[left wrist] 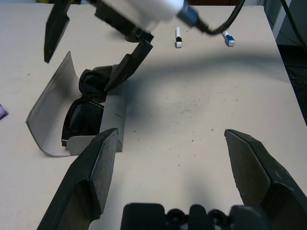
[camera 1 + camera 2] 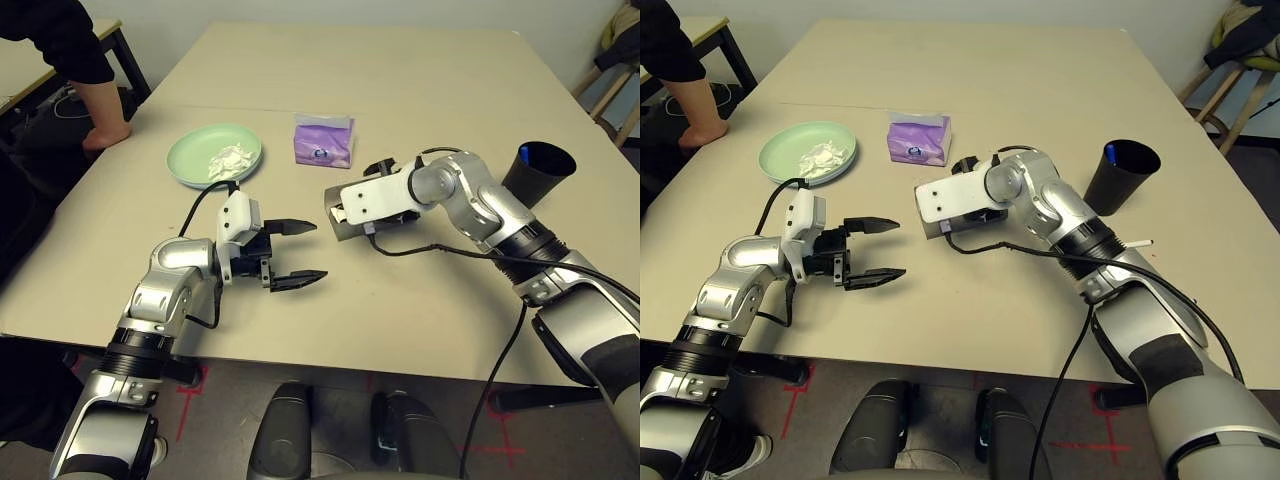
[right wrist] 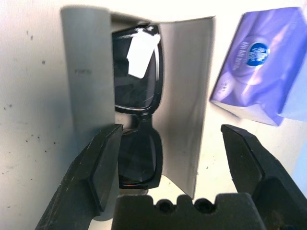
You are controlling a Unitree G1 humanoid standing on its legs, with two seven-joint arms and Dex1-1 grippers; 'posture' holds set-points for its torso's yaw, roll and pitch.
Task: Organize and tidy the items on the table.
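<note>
the black sunglasses (image 3: 139,108) lie inside the open grey glasses case (image 3: 187,86), lenses up, with the case flap standing open on either side of them. your right gripper (image 3: 168,158) hangs just above the case with its fingers spread wide and nothing between them. your left gripper (image 2: 292,252) sits low over the table (image 2: 420,80) to the left of the case, also spread apart and empty, pointing toward it.

behind the case stands the purple tissue pack (image 2: 324,140); further left the pale green plate (image 2: 190,160) carries the crumpled white tissue (image 2: 230,159). the black cup (image 2: 538,174) stands at the right side, and in the left wrist view two white markers (image 1: 178,37) lie loose beyond the case. a person's hand (image 2: 105,133) rests on the table's far left edge.

hazards from here, as a judgement:
- the case is light and unsecured; if you press one flap to close it, the whole case will likely slide or spin rather than fold.
- a fingertip dropping inside the case could catch a lens or lever the sunglasses out over the low flap.
- the tissue pack stands near the right gripper's reach; a wide sweep could nudge it.
- bringing both grippers onto the case risks the fingers clashing.
</note>
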